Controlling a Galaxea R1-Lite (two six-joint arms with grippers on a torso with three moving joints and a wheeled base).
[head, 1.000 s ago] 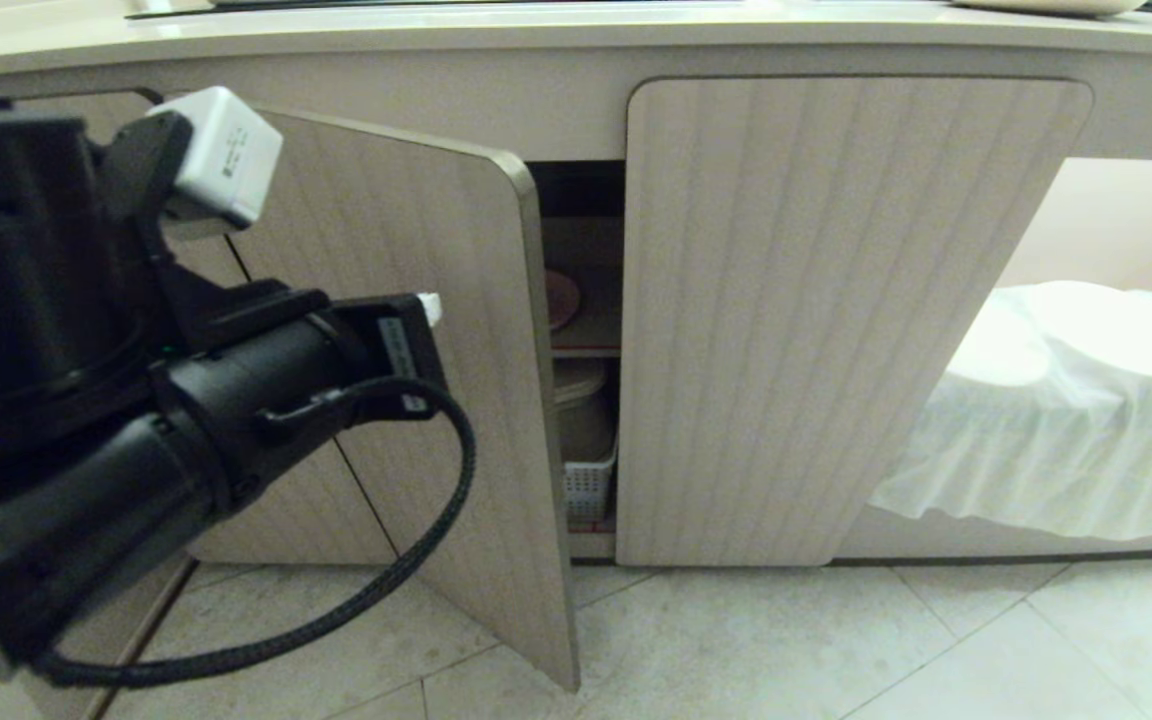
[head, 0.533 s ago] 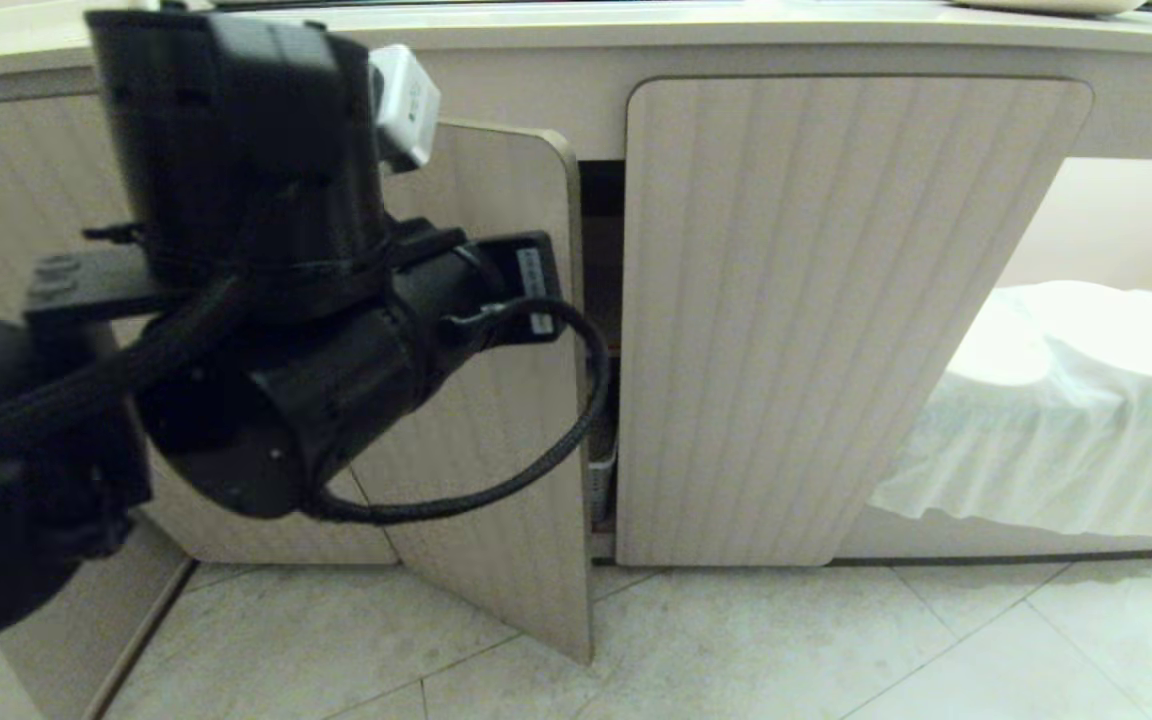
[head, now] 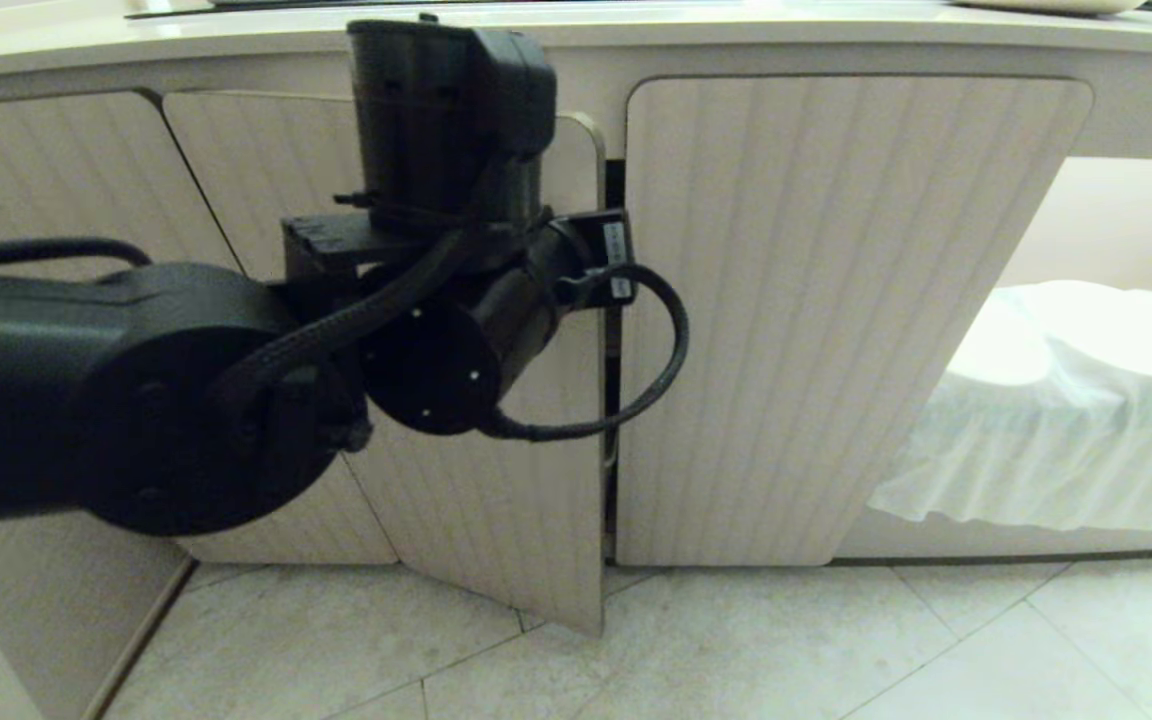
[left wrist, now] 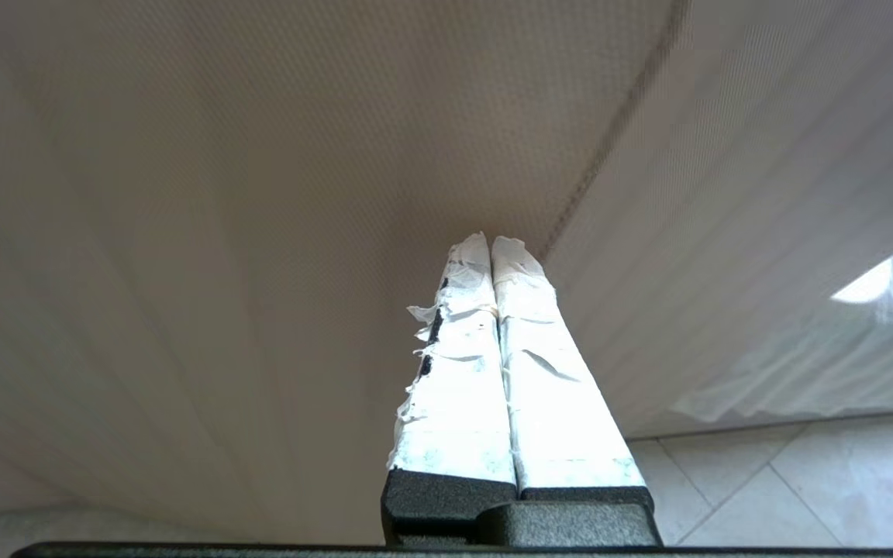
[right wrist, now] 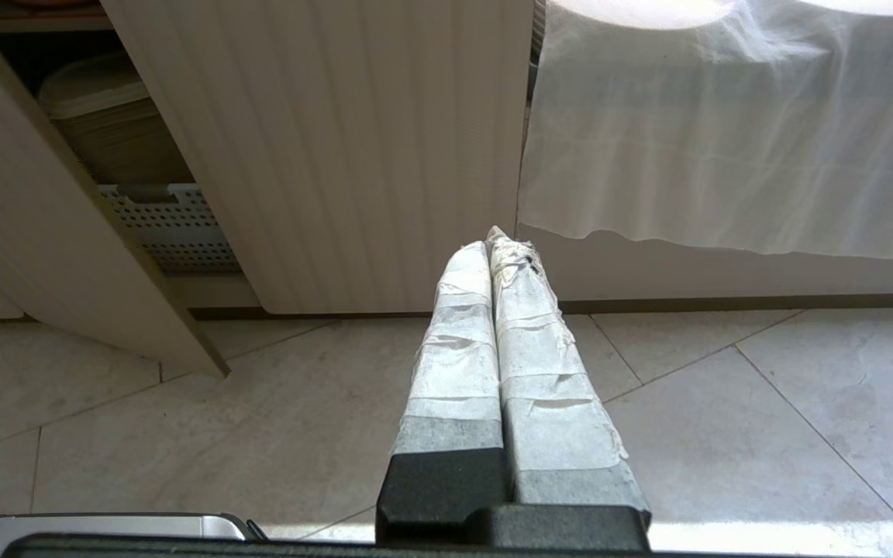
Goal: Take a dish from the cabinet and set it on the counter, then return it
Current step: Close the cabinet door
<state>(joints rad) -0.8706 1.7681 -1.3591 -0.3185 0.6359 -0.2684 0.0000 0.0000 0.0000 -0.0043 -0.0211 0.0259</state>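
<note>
The counter runs across the top of the head view, with the cabinet below it on a tiled floor. The right-hand fluted door is shut. The left-hand door stands slightly ajar, leaving a narrow dark gap at its edge. A white cloth hangs to the right of the cabinet. The left arm reaches across the ajar door. The left gripper is clenched and empty, its taped fingertips pressed against the door face beside the gap. The right gripper is likewise clenched on nothing, low above the floor. A container and a perforated basket show inside the cabinet. The dish cannot be made out in any view.
</note>
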